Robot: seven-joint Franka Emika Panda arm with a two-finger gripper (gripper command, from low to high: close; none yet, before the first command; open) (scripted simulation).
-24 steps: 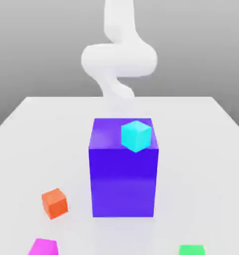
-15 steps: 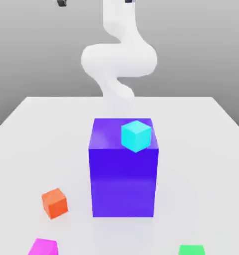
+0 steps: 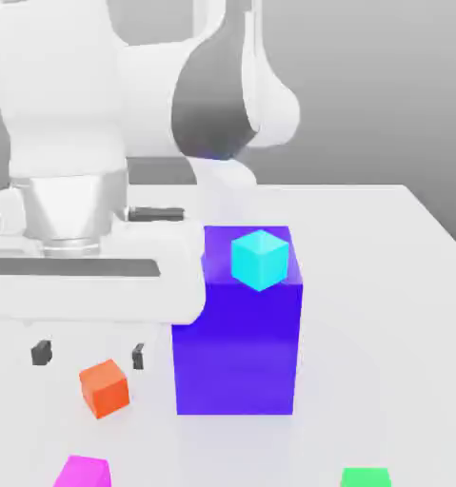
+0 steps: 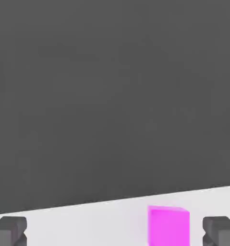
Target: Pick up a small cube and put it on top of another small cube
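Note:
The small magenta cube lies at the table's near edge on the exterior view's left; in the hand view the magenta cube sits on the white surface between the two dark fingertips, closer to one of them. A small green cube rests at the near edge on the exterior view's right. My gripper hangs open above the table in front of the purple block, roughly over the magenta cube, holding nothing.
A big purple-blue block stands mid-table with a small cyan cube on its top. A small orange cube lies farther back than my fingertips. The white table stretches to the exterior view's right.
The hand has swung down from above the picture and now hangs well above the table at the exterior view's left, roughly over the magenta cube. The cubes and the block have not moved.

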